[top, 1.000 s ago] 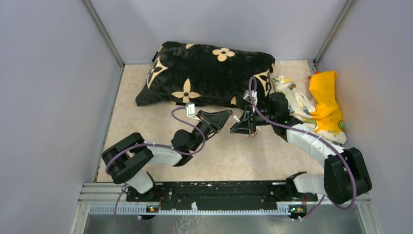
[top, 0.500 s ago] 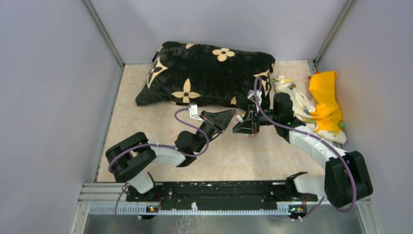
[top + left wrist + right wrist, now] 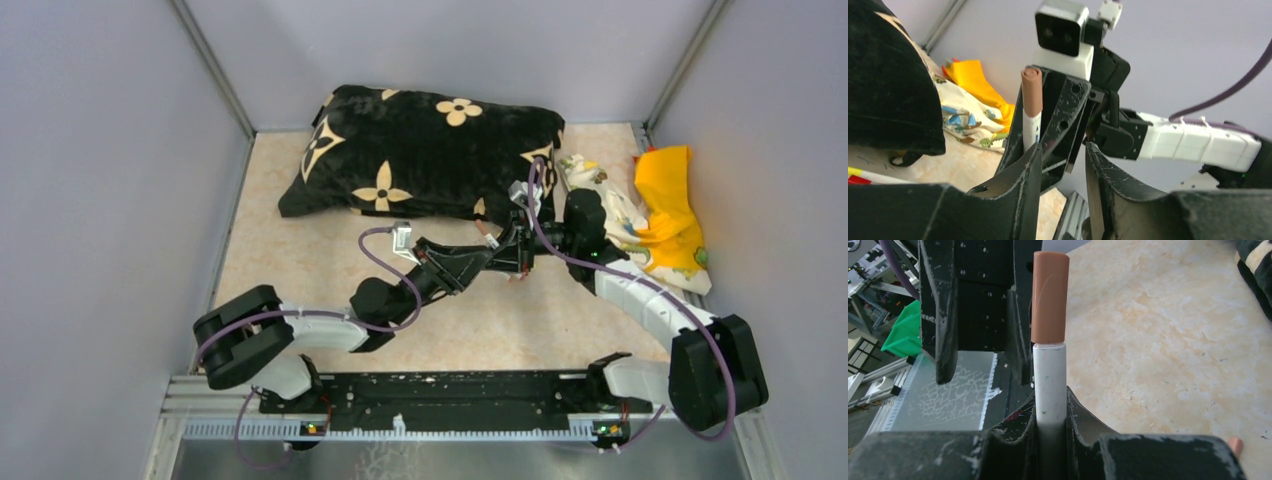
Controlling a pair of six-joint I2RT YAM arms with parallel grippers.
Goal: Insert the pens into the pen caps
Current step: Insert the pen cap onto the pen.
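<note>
Spreading from shut to part-open w/ nothing held, L claw (image 3: 1063,150) has let go of brown cap (image 3: 1049,297), now sitting on white pen (image 3: 1050,382) clamped upright in closed R claw (image 3: 1050,407) over mid-worktop (image 3: 300,265), so this pair looks capped.

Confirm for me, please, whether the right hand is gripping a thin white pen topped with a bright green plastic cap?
Almost: the right wrist view shows the right hand gripping the thin white pen, but it is topped with a reddish-brown plastic cap, not a green one.
</note>
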